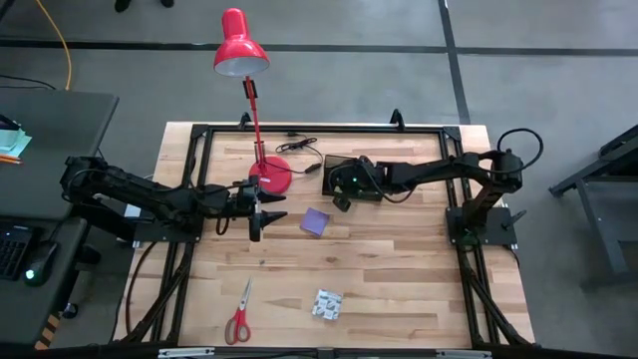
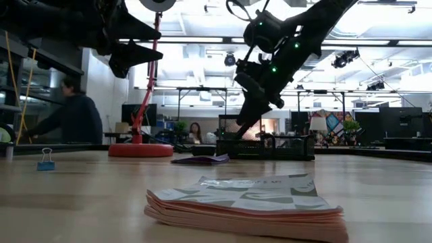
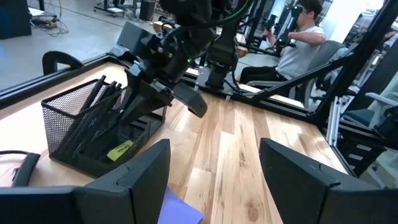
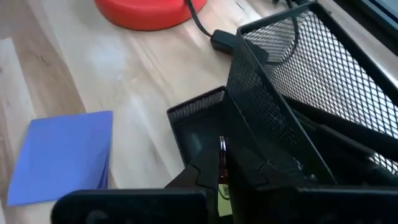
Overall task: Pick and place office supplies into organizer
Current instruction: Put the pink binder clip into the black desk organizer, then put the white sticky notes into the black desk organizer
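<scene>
The organizer [image 1: 351, 178], a black mesh tray, stands at the table's far middle, next to the red lamp base [image 1: 271, 176]. Its tall compartment holds several black pens [image 3: 99, 99], and a yellow piece [image 3: 119, 150] lies in a low front one. My right gripper [image 1: 343, 195] hangs over the organizer's near edge, fingers slanting down into it. My left gripper [image 3: 214, 180] is open above the table, left of the purple notepad [image 1: 317, 221]. The red-handled scissors [image 1: 239, 315] and the patterned packet [image 1: 327, 304] lie flat near the near edge. My right gripper has its fingers close together, and a thin thing with a silver clip [image 4: 222, 148], seemingly a pen, shows in the narrow gap. The fingers come from above, slanting down into the organizer's low front compartment [image 4: 199, 134]. The gripper body hides the rest of the hold.
The red desk lamp [image 1: 239, 50] rises from its base left of the organizer, its cord [image 1: 299, 148] trailing behind. A small blue binder clip [image 2: 46, 160] stands on the table. Bare wood lies between notepad, scissors and packet. People sit in the room beyond [image 3: 298, 37].
</scene>
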`<act>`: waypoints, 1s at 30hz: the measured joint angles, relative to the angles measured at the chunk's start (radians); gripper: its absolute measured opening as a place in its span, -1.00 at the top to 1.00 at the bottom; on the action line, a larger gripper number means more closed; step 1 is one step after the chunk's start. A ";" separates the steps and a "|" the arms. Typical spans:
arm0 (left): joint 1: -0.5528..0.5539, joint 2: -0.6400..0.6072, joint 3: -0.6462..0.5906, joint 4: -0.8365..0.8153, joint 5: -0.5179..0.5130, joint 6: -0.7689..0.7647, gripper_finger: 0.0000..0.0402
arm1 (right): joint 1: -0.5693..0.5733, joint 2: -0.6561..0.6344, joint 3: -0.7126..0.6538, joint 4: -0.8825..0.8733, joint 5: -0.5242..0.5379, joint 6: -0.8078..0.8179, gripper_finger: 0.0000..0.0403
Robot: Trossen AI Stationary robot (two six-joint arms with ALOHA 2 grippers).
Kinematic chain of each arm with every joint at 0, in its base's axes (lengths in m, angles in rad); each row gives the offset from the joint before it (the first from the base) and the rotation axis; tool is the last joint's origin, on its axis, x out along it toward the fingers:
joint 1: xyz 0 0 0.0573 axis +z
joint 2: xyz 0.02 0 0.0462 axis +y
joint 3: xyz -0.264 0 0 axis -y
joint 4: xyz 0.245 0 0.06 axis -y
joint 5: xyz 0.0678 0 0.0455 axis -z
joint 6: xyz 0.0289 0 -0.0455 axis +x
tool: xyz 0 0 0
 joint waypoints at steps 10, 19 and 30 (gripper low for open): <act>0.000 0.000 0.000 0.001 0.000 0.000 -0.16 | -0.010 0.000 0.000 0.012 0.034 -0.018 0.68; 0.000 0.000 0.000 0.000 0.000 0.000 -0.16 | 0.005 0.000 0.000 0.043 0.026 -0.046 0.35; 0.000 0.000 0.000 0.000 -0.001 0.008 -0.16 | 0.207 0.059 0.001 0.372 -0.035 -0.082 0.32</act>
